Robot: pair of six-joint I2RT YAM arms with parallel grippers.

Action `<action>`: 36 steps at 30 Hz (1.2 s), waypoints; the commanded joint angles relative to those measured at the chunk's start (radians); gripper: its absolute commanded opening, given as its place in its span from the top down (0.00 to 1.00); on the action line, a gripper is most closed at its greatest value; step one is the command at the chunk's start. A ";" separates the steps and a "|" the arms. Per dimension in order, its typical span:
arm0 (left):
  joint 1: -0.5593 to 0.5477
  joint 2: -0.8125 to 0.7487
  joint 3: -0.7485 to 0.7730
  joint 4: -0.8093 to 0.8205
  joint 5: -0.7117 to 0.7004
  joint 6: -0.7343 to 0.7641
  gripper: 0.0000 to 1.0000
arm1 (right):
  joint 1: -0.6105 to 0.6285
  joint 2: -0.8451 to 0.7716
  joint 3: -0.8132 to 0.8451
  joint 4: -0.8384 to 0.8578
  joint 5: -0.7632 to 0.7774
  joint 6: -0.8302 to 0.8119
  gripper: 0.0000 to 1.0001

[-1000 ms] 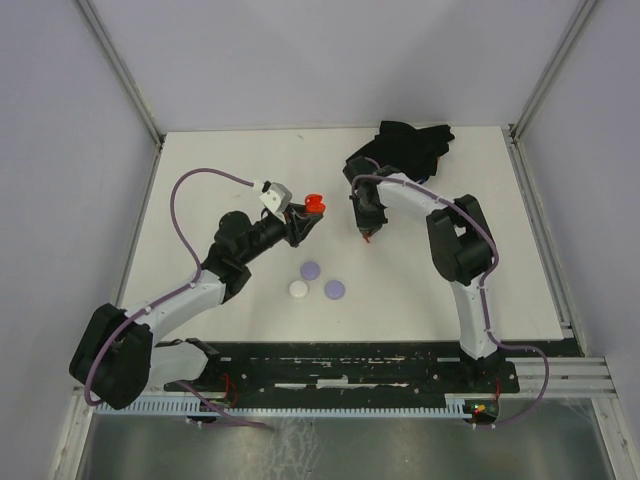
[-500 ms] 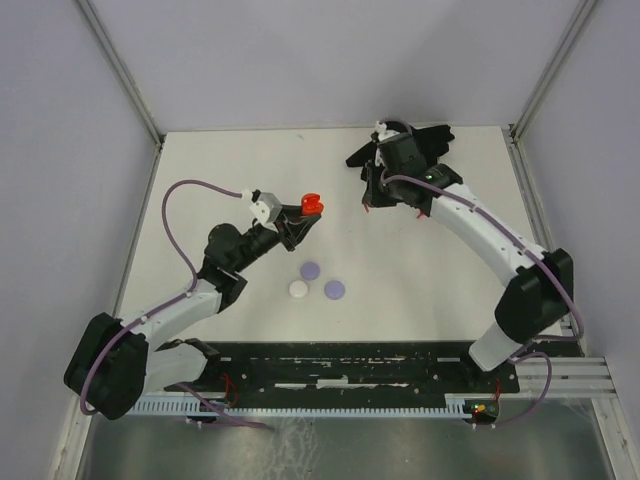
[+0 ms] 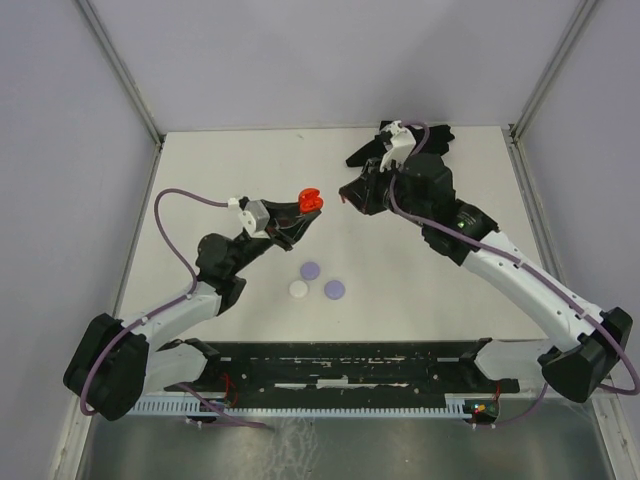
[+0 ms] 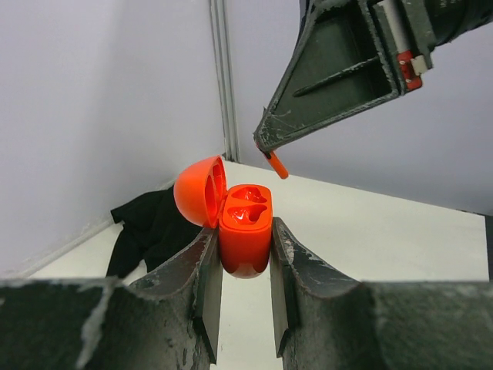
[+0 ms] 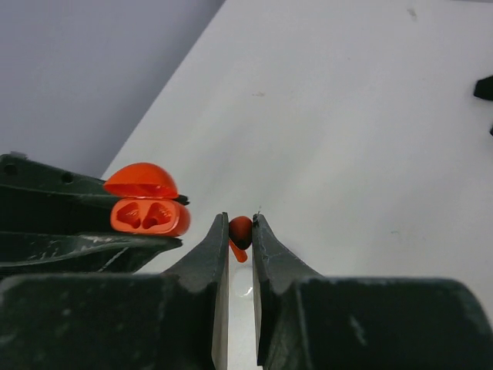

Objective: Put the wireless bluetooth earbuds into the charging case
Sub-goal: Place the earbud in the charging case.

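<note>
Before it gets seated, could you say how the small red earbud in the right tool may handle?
The small red plastic earbud looks rigid and probably light. Glossy and rounded, pinched at the end of the right tool, it might pivot or slip.

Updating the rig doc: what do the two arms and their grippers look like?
Both the left arm and right arm have white links with bulky black joints; a lavender cable loops along each. A pale camera block sits at each wrist. The left gripper and right gripper have black, tapered, flat fingers with scuffed, whitish-worn edges.
</note>
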 commanded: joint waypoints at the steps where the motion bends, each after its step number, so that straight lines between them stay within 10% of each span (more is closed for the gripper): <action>1: -0.003 -0.001 0.014 0.119 0.040 -0.034 0.97 | 0.051 -0.070 -0.073 0.259 -0.031 0.026 0.90; 36: -0.003 -0.009 0.069 0.170 0.061 -0.238 0.97 | 0.089 -0.062 -0.218 0.598 -0.279 0.053 0.91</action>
